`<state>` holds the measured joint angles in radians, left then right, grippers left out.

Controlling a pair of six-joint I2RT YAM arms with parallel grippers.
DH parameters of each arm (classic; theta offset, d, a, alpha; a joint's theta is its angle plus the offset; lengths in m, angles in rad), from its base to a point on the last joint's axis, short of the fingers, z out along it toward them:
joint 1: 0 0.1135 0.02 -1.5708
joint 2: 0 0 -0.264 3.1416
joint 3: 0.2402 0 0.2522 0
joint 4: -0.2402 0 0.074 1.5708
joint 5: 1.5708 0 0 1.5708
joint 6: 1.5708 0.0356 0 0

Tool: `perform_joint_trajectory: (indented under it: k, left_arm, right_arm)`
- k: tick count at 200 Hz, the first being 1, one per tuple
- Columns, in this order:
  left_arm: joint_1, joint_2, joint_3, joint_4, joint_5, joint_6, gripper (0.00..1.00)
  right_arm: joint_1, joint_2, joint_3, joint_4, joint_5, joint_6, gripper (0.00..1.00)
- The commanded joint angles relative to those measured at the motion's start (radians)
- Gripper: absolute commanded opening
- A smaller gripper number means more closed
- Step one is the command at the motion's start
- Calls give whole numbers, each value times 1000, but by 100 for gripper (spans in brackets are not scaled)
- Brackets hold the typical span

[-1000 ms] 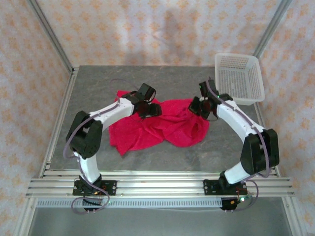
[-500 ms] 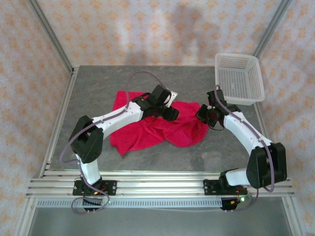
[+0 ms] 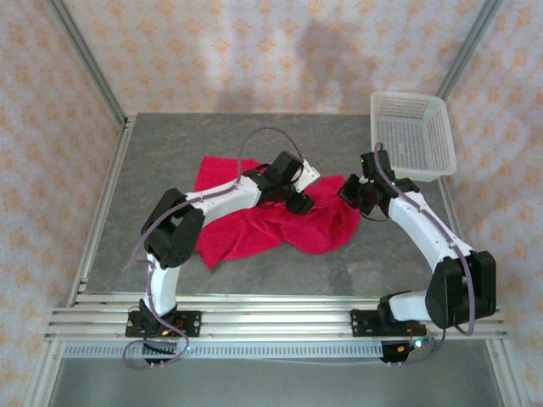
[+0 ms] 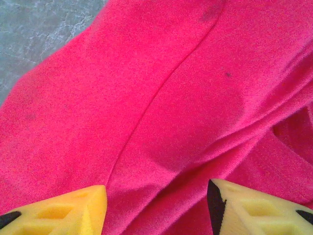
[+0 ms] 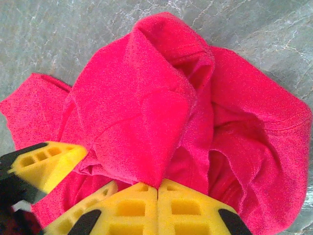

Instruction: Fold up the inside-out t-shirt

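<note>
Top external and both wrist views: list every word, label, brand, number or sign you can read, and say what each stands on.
No readable text anywhere.
t-shirt: plain red cloth, no print or label text to read.
basket: plain white mesh, no marking.
left gripper and right gripper: plain yellow, no lettering.
walls: a repeating ornament, not writing.

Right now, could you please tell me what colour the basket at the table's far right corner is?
The basket is white, shown best in the top external view.
</note>
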<state>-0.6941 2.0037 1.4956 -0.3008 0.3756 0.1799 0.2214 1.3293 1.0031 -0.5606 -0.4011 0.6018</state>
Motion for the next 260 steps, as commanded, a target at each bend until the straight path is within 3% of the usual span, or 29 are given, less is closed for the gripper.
perform_joint_trajectory:
  k: [1,56,124,147,161,170,196,233,260]
  left_arm:
    - [-8,29,61,52,25,24,58]
    - [-6,92,130,19,-33,51,55]
    - [5,134,216,-67,-16,69,47]
    - [7,152,228,-86,3,60,33]
    - [11,170,244,-115,26,54,16]
    - [17,184,261,-148,62,50,0]
    - [54,197,288,-217,182,24,0]
    - [95,89,332,-284,201,-50,0]
    - [124,25,365,-263,378,-171,0]
  right_arm:
    - [-6,-29,40,-20,-5,6,0]
    - [-5,-58,46,-53,-5,-14,0]
    - [-5,-77,28,-70,-5,-29,0]
    - [-7,-83,40,-80,3,-33,0]
    - [-7,-83,46,-83,9,-36,0]
    - [-10,-81,49,-83,10,-36,0]
    - [-20,-65,43,-73,19,-47,0]
    - [-41,21,42,-73,134,-104,0]
    - [-45,89,44,-42,175,-112,0]
